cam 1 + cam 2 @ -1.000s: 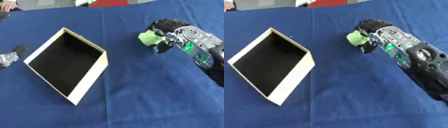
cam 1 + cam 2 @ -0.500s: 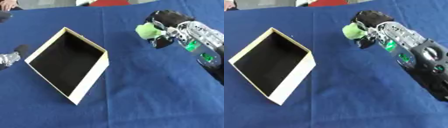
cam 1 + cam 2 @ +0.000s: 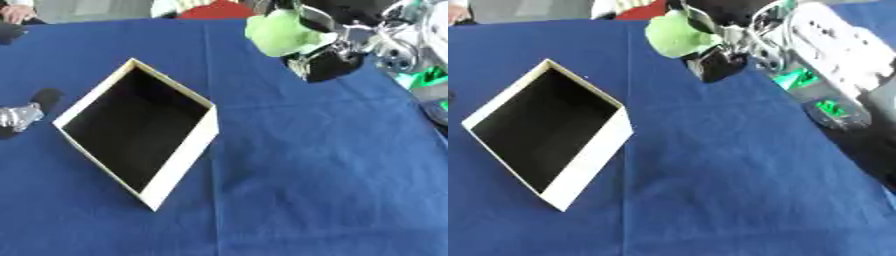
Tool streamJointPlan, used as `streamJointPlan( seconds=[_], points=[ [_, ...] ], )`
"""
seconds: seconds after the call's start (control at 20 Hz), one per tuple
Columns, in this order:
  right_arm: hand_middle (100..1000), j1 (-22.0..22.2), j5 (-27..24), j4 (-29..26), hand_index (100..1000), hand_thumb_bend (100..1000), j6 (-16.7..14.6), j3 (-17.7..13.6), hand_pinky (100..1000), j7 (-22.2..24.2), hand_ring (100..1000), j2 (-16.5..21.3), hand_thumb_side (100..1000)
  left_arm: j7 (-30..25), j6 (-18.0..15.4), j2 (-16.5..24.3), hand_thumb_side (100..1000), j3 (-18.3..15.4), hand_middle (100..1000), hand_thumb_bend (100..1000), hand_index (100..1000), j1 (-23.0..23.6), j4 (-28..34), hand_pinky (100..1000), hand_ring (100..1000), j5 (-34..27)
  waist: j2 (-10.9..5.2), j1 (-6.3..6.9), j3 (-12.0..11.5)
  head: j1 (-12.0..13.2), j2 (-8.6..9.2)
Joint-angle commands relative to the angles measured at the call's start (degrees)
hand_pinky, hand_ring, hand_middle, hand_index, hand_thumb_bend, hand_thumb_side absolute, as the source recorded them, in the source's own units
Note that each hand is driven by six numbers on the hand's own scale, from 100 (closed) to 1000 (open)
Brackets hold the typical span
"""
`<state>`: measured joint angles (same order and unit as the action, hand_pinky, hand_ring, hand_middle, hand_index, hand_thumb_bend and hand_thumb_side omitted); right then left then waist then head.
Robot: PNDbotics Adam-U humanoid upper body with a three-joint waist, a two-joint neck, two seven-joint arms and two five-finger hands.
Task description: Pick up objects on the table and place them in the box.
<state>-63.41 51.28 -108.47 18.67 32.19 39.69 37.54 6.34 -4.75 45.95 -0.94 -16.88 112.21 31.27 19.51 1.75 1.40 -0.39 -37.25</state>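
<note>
A pale green soft lump (image 3: pixel 677 36) is held above the table's far edge; the open, dark-lined box (image 3: pixel 138 129) sits left of centre.

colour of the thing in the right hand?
Light green object, held in the right hand; clearest in the right eye view.

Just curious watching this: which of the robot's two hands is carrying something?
The right hand, at the top, grips a light green object; the left hand, at the left edge, holds nothing.
</note>
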Motion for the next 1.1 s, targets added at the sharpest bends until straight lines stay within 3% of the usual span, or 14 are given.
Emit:
streamJointPlan(
  seconds=[0.05,0.3,0.35,0.4,0.5,0.8,1.1],
  points=[
    [726,-2.25,-0.83,-4.82,758,100,0.49,-1.17,874,3.14,762,-0.03,100,-0.17,-0.08,1.82,628,-0.85,649,506,789,-0.39,0.89,516,659,0.31,-1.63,-0.13,-0.22,0.17,-0.43],
    [725,-4.84,-2.35,-6.09,763,100,0.85,-0.29,875,5.43,760,-3.36,100,-0.25,-0.28,1.80,627,-0.75,649,507,789,-0.46,1.26,515,659,0.25,-1.92,-0.72,-0.55,-0.26,-1.44],
    [724,-5.36,-2.72,-6.11,765,100,0.92,0.08,875,5.77,759,-4.20,149,-0.26,-0.32,1.79,626,-0.72,649,508,789,-0.49,1.37,515,659,0.22,-1.94,-0.85,-0.64,-0.31,-1.53],
    [723,-5.84,-3.03,-6.12,765,100,0.99,0.40,874,6.03,758,-5.03,100,-0.28,-0.34,1.75,626,-0.69,649,508,789,-0.52,1.46,515,659,0.18,-1.94,-0.96,-0.73,-0.33,-1.59],
    [721,-6.59,-3.42,-6.12,766,100,1.08,0.89,873,6.33,756,-6.67,100,-0.35,-0.40,1.65,625,-0.62,649,507,789,-0.62,1.61,514,658,0.09,-1.96,-1.13,-0.98,-0.34,-1.69],
    [712,-7.00,-3.30,-5.99,774,100,2.22,2.06,868,6.83,748,-10.53,100,-0.58,-0.56,1.42,624,-0.40,648,511,789,-1.06,1.90,513,657,-0.17,-1.82,-1.59,-1.69,-0.27,-1.41],
    [705,-6.55,-0.97,-2.14,778,100,2.59,3.52,865,4.97,742,-15.08,108,-0.71,-0.64,1.05,623,-0.31,646,513,789,-1.19,1.95,512,656,-0.49,-1.61,-1.86,-2.47,-0.73,-0.93]
  ],
)
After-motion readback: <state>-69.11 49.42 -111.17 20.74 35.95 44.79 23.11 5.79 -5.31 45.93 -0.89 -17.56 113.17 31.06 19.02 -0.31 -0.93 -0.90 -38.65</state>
